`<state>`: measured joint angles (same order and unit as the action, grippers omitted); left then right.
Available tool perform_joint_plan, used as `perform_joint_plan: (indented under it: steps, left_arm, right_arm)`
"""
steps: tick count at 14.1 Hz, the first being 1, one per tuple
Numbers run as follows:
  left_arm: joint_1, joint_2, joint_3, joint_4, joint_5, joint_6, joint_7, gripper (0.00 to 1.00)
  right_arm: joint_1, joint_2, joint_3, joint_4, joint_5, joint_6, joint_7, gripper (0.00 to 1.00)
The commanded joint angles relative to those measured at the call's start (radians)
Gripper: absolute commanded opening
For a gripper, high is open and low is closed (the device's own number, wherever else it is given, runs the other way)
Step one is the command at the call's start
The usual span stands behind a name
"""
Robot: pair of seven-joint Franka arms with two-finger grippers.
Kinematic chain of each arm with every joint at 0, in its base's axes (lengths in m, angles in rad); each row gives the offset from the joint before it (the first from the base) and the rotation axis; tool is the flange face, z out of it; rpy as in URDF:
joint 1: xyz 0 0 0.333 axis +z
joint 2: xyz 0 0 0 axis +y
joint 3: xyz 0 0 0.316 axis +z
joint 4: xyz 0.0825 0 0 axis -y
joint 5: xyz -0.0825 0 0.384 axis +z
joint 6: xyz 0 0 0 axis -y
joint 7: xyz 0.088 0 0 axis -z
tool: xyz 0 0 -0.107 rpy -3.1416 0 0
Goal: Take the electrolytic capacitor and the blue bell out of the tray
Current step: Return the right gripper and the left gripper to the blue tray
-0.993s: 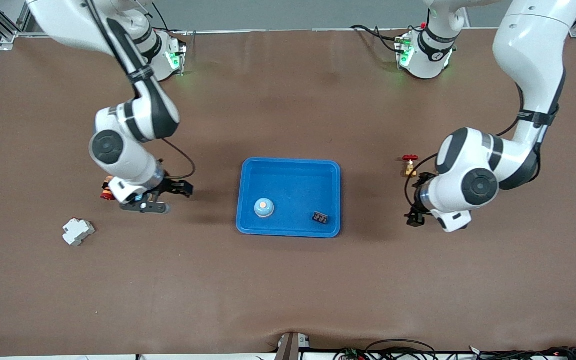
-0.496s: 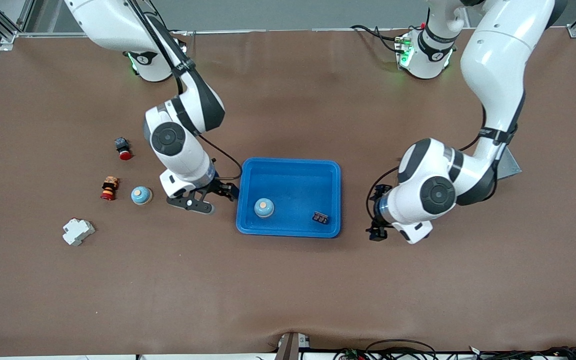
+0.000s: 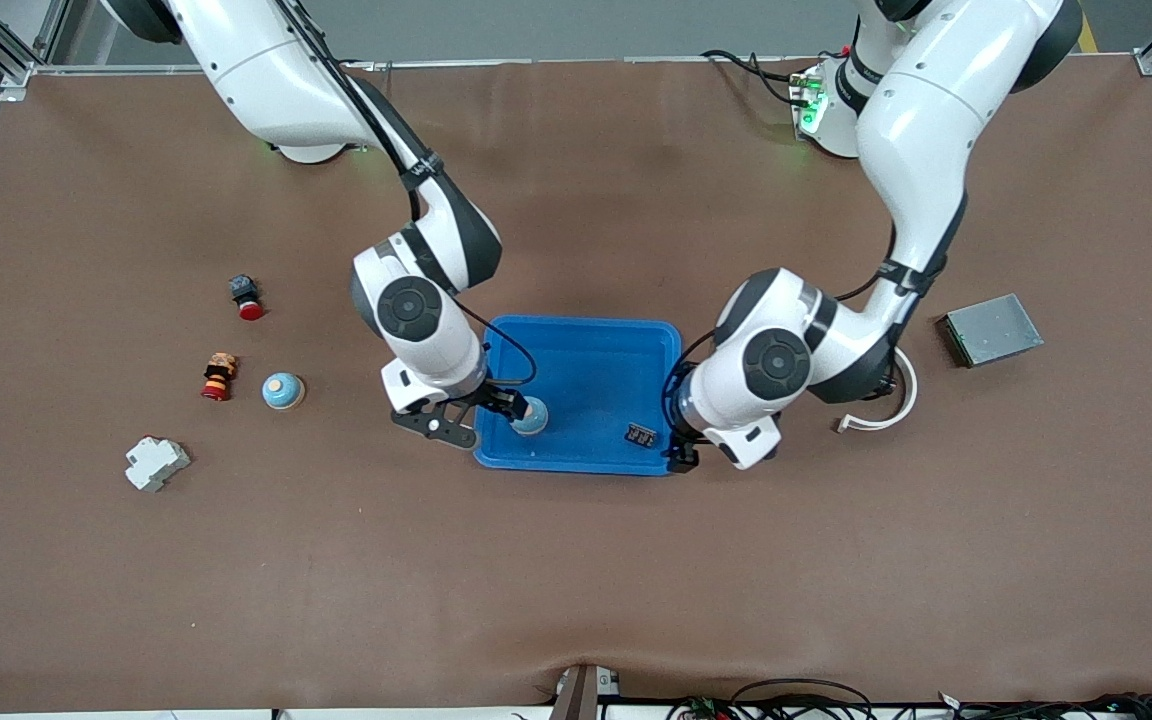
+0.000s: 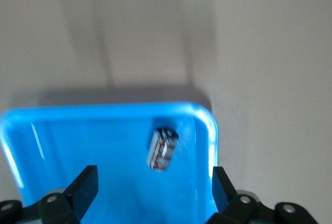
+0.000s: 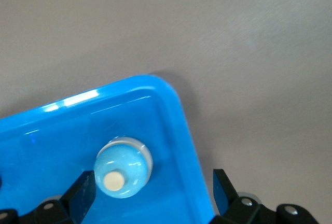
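A blue tray sits mid-table. In it are a light blue bell with a cream button and a small dark capacitor. My right gripper is open and empty over the tray's corner beside the bell. The right wrist view shows the bell between the open fingers, inside the tray. My left gripper is open and empty over the tray's edge beside the capacitor. The left wrist view shows the capacitor lying in the tray, just ahead of the open fingers.
A second blue bell, two red-tipped buttons and a white breaker lie toward the right arm's end. A grey box and a white curved strip lie toward the left arm's end.
Both arms have swung in from the table's ends to the tray, grippers empty. The second bell and the grey box have come into view.
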<state>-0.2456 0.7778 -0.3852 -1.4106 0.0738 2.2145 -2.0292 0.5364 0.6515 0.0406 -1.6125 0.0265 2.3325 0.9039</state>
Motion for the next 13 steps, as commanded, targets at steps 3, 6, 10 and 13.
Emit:
perform_joint_plan:
  steps: [3,6,10,13]
  left_arm:
    - [-0.053,0.069,0.023,0.024,-0.005,0.1,-0.022,0.97]
    - [-0.087,0.089,0.052,0.022,-0.002,0.108,-0.019,0.84]
    - [-0.098,0.112,0.058,0.018,0.017,0.123,-0.014,0.74]
    - [-0.098,0.126,0.06,0.018,0.023,0.123,-0.013,0.68]
  right_arm:
    - [0.046,0.074,-0.014,0.075,-0.01,-0.013,0.078,1.0]
    - [0.066,0.105,-0.018,0.094,-0.013,-0.004,0.108,1.0]
    - [0.093,0.16,-0.027,0.141,-0.023,-0.004,0.139,1.0]
    - [0.093,0.186,-0.027,0.172,-0.03,-0.004,0.155,1.0]
